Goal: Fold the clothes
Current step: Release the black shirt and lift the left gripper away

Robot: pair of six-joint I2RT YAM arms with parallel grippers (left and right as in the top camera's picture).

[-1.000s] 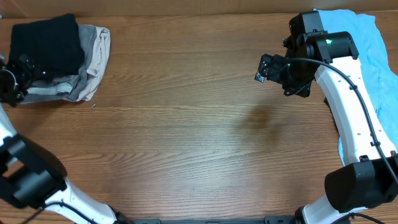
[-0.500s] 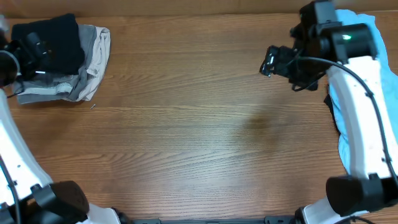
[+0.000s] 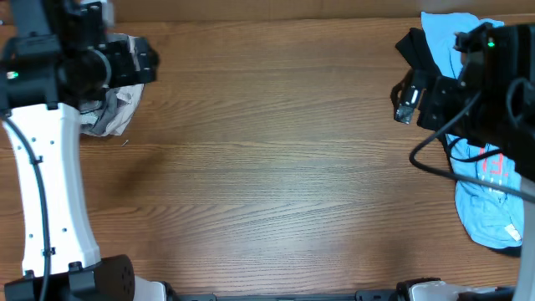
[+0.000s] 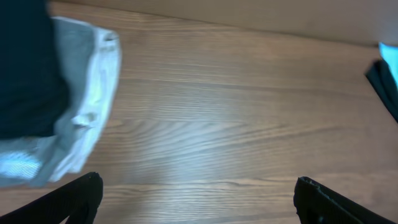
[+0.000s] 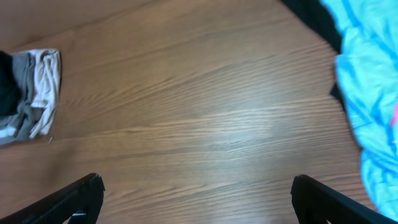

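A stack of folded clothes (image 3: 113, 109), grey and beige with a black piece on top, lies at the table's far left and is mostly hidden by my left arm in the overhead view. It shows in the left wrist view (image 4: 68, 118) and the right wrist view (image 5: 31, 93). A rumpled light blue garment (image 3: 489, 180) with a dark garment (image 3: 415, 46) beside it lies at the right edge, also in the right wrist view (image 5: 373, 99). My left gripper (image 4: 196, 199) is open and empty, raised beside the stack. My right gripper (image 5: 196, 199) is open and empty, raised left of the blue garment.
The wooden table (image 3: 267, 167) stretches between the two piles. A tiny dark speck (image 3: 125, 142) lies just below the folded stack.
My left arm has swung in from the left edge and now covers most of the folded stack. My right arm has drawn back to the right, over the blue garment.
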